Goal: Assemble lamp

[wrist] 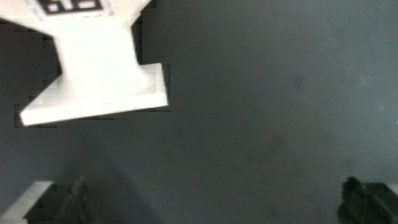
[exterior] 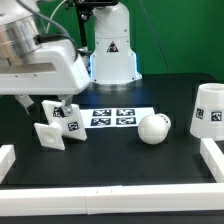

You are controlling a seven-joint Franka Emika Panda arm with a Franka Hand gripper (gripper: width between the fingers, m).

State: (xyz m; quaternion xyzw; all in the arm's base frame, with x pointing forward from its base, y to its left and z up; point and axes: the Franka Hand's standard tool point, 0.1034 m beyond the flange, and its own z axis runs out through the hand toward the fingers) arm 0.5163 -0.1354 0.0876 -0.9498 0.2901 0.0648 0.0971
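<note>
- Three lamp parts, none joined yet: the white plastic square lamp base, the white round-headed bulb and the big white tapered bucket-like shade, all loose on the black table.
- The base sits toward the exterior view's left, just beside the marker board. It looks tipped up rather than flat, but I can't tell exactly how.
- The bulb is on the board's other side and the shade is well apart at the far right. My guess is they're spaced out so each can be grabbed without bumping another.
- The two-finger gripper hangs right above the base, jaws spread wide, holding nothing. In the wrist view only bare table shows between the fingertips.
- Looks like it's lining up on the base first, which makes sense since everything else stacks on it.
</note>
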